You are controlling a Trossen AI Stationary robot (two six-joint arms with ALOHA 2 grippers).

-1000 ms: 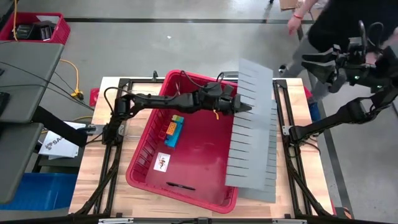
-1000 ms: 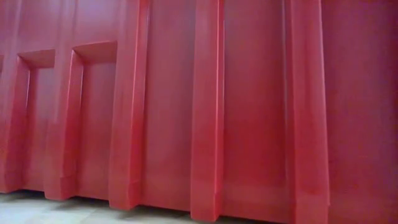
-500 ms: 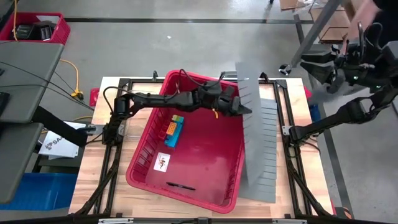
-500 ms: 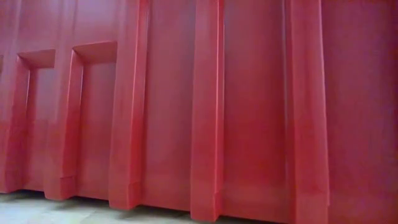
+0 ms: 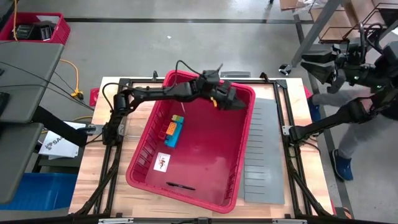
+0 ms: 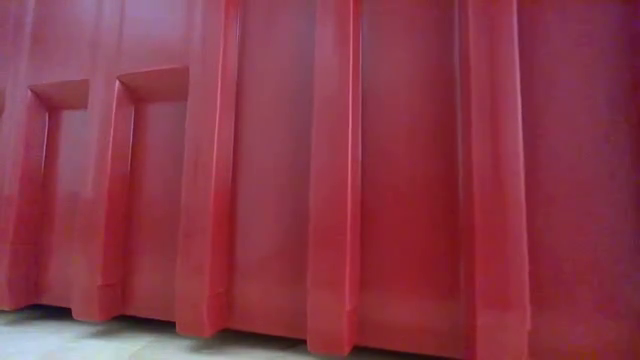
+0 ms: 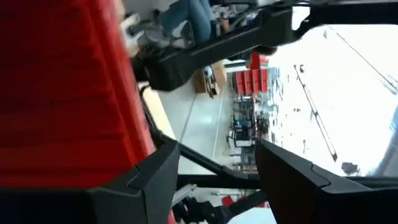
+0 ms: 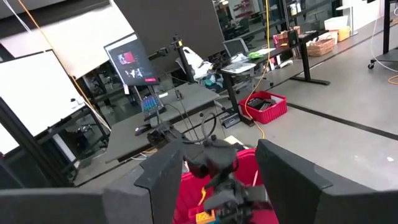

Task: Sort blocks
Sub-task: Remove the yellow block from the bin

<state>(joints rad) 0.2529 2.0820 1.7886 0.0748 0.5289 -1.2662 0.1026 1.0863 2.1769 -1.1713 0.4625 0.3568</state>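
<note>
A few small blocks, blue, orange and green, lie together on the floor of the large red bin, toward its left wall. My left gripper hovers inside the bin near its far right corner. In the left wrist view it is open, with nothing between its fingers and the bin's wall beside them. My right gripper is raised off the table's far right corner. It is open and empty in its own wrist view.
A flat grey slotted sheet lies on the table along the bin's right side. A small card and a black pen lie in the bin's near part. The bin's outer wall fills the low view. A person's leg stands beyond the right edge.
The grey slotted sheet stood tilted over the bin's right rim at my left gripper. It has tipped over toward the right and fallen flat on the table beside the bin. My left gripper has let go of it, turned, and drawn back toward the bin's far wall.
</note>
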